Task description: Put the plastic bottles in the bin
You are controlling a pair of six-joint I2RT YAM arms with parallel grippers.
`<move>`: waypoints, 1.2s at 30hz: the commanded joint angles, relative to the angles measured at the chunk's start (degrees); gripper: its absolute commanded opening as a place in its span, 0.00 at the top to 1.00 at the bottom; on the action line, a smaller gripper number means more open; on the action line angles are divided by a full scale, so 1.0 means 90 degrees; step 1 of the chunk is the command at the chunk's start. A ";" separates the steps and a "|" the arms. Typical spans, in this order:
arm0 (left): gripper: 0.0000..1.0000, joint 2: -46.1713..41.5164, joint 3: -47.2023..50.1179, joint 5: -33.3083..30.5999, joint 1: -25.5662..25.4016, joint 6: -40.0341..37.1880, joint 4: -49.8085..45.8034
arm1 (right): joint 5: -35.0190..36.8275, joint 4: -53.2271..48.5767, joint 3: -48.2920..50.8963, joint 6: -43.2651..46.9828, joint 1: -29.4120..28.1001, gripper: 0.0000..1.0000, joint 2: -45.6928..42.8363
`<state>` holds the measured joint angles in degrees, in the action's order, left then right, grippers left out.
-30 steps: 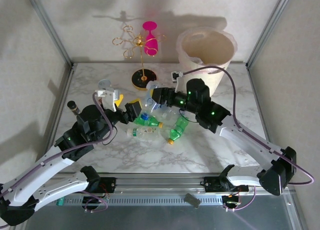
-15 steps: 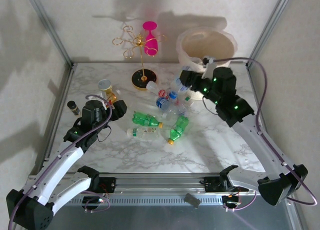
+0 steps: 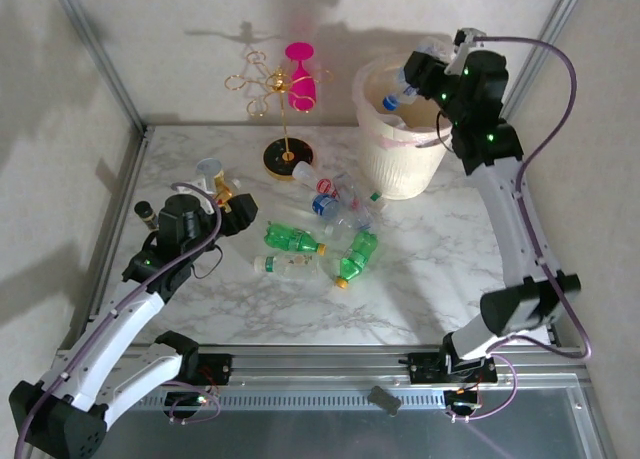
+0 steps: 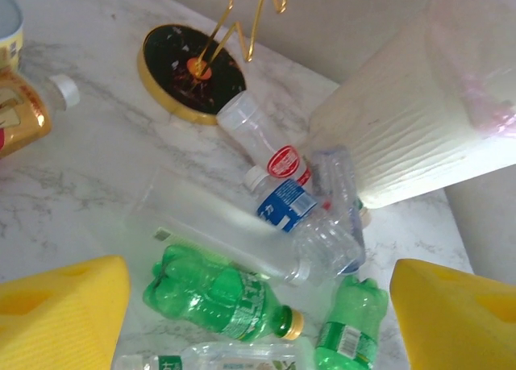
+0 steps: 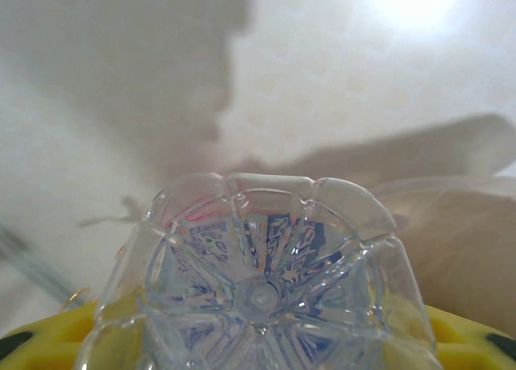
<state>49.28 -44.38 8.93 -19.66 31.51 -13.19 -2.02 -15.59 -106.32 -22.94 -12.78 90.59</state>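
As seen from above, found right gripper [image 3: 412, 79] high over the bin [image 3: 400, 164], clenched on a clear blue-capped bottle [image 3: 398, 93] tilted cap-down above the rim. Found the bin standing at the far right of the marble table [image 3: 420, 289]. Noted left gripper [image 3: 238, 211] well above the table's left, just beside a copper-brown bottle [image 3: 224, 192] and near a yellow tub [image 3: 209, 169]. Noted a dark vial [image 3: 147, 213] near the left edge. Recorded on the table between the arms: a green bottle [image 3: 293, 240], a second green bottle [image 3: 355, 256], a flat-lying clear bottle [image 3: 283, 265], and a cluster of clear bottles [image 3: 338, 201] close to the bin's foot. Noted a gold stand [image 3: 286, 155] with a pink glass [image 3: 300, 79] at the far side.

From the left wrist, found the yellow fingers [image 4: 56, 313] spread wide, released, gripping nothing. Recorded below them both green bottles, a blue-labelled bottle [image 4: 288, 207] and a red-labelled bottle [image 4: 282, 160], with the bin wall just beyond.

From the right wrist, found the ribbed base of the clear blue-capped bottle filling the space between the yellow pads [image 5: 40, 338], held on both sides. Noted the blurred cream bin surface at right.
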 commanded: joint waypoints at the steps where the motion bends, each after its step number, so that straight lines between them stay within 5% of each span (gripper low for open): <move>1: 0.16 -0.0065 -0.0282 0.0102 0.0036 -0.0097 -0.0144 | 0.0155 -0.0228 -0.0699 0.0173 0.0228 0.50 0.0558; 21: 0.16 0.0130 -0.0362 -0.0531 0.0029 0.0093 -0.0642 | -0.1230 -0.0993 -0.1974 -0.0106 0.0511 0.44 0.3340; 29: 0.15 0.0220 -0.0454 -0.0596 0.0031 0.0054 -0.0722 | -0.1113 -0.1142 -0.2170 -0.0006 0.0528 0.15 0.3372; 36: 0.14 0.0247 -0.0695 -0.0880 0.0028 -0.0118 -0.0909 | -0.0709 -0.1130 -0.2113 0.0172 0.0522 0.10 0.2790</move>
<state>51.48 -47.99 3.55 -19.66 31.62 -19.97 -10.39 -26.48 -123.98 -22.87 -7.77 120.90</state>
